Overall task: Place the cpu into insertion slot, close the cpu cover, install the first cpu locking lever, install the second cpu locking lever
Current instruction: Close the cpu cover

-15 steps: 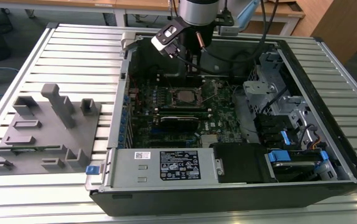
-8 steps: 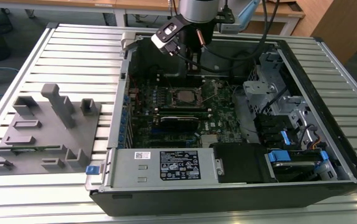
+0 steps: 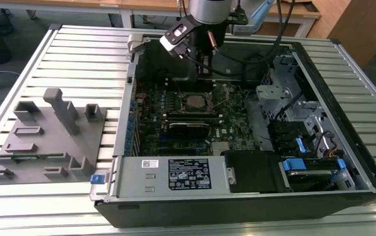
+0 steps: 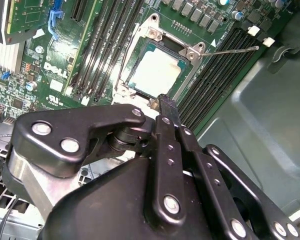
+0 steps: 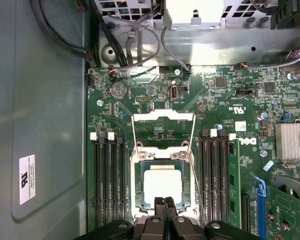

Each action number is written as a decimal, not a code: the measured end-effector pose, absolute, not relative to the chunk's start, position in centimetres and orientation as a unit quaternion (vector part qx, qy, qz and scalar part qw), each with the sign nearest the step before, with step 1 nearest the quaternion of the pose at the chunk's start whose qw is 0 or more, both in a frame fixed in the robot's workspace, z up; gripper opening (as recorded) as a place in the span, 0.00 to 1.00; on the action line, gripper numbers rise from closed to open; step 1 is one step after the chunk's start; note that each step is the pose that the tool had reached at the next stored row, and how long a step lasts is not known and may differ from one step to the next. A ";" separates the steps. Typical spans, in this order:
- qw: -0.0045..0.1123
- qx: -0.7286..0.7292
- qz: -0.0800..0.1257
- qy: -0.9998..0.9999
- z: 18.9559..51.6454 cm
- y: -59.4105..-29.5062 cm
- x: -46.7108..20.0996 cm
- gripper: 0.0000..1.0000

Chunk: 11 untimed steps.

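Ribbed aluminium slats make the tabletop (image 3: 56,54). On it an open black case (image 3: 240,211) lies on its side, with a grey moulded fixture (image 3: 50,142) beside it, toward the tabletop's edge at the exterior view's left. Within the case we see a green board (image 5: 215,100); its socket holds the cpu (image 5: 162,186), a flat square with a pale metal top. The cover (image 5: 162,155), a thin dull-metal frame, stands open beside it. A wire lever (image 4: 235,49) juts free beside the socket. Our gripper (image 5: 166,203) hangs just over the socket's edge, black fingers clenched together on nothing.
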<state>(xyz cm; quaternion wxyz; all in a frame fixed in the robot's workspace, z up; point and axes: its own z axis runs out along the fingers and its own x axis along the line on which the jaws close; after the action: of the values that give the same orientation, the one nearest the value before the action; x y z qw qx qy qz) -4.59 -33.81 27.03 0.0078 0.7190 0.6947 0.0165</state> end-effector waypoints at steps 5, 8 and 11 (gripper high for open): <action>0.008 0.719 0.017 0.695 27.0 -33.8 -4.2 0.11; 0.008 0.719 0.017 0.695 27.0 -33.8 -3.9 0.11; 0.008 0.719 0.017 0.695 27.0 -33.8 -3.5 0.11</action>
<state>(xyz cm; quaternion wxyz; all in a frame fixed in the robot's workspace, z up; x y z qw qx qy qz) -3.50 -33.81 27.02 0.0078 0.7190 0.6948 0.0166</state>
